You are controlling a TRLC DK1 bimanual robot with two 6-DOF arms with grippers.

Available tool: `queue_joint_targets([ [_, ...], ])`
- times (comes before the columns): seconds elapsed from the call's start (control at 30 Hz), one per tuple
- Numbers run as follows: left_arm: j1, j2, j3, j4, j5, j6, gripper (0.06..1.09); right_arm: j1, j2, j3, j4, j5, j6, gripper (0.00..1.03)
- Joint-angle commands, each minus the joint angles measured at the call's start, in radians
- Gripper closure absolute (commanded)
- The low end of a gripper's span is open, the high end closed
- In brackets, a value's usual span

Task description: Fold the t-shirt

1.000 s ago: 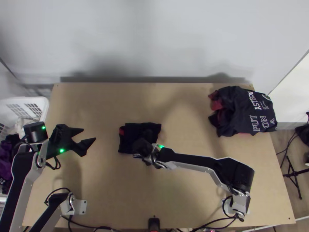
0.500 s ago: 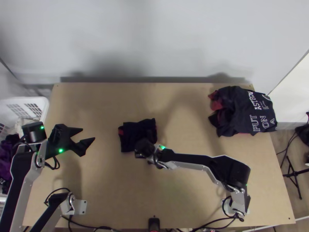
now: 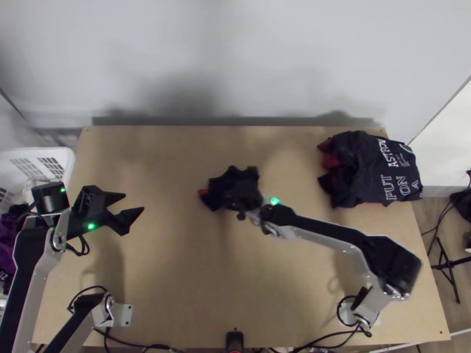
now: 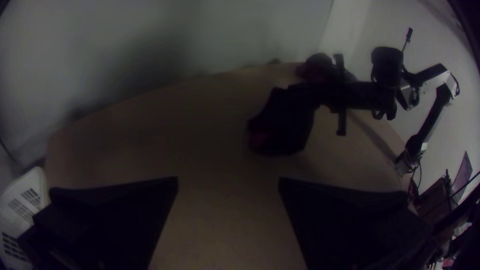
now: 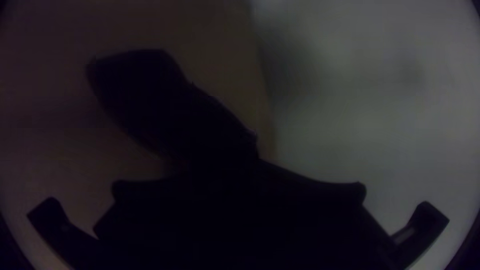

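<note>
The right tool [image 3: 246, 200] grips the dark t-shirt [image 3: 219, 189], folded into a small bundle, over the middle of the table [image 3: 176, 282]. The left tool [image 3: 134, 201] is parted and holds nothing near the left edge. Another dark garment [image 3: 368, 170] lies bunched at the far right corner.

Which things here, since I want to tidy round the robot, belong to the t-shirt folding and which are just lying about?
Part of the job:
- dark t-shirt, bunched in the right gripper
- left gripper, open and empty
- dark bundle with white lettering, far right of the table

Apparently just lying about:
- white basket, beside the table
</note>
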Motion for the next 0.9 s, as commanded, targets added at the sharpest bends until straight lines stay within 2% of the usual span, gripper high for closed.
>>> queue_joint_targets([
  [0.0,-0.001,0.005,0.020,-0.035,-0.001,-0.015,0.11,-0.141,-0.133,-0.063,0.005,-0.002,-0.052,1.00],
  [0.47,-0.029,0.054,0.095,-0.084,-0.001,-0.079,0.11,-0.469,-0.209,0.009,0.005,-0.166,-0.232,1.00],
  [0.87,-0.050,0.063,0.097,-0.096,-0.001,-0.113,0.11,-0.816,-0.211,0.061,0.025,-0.321,-0.342,1.00],
])
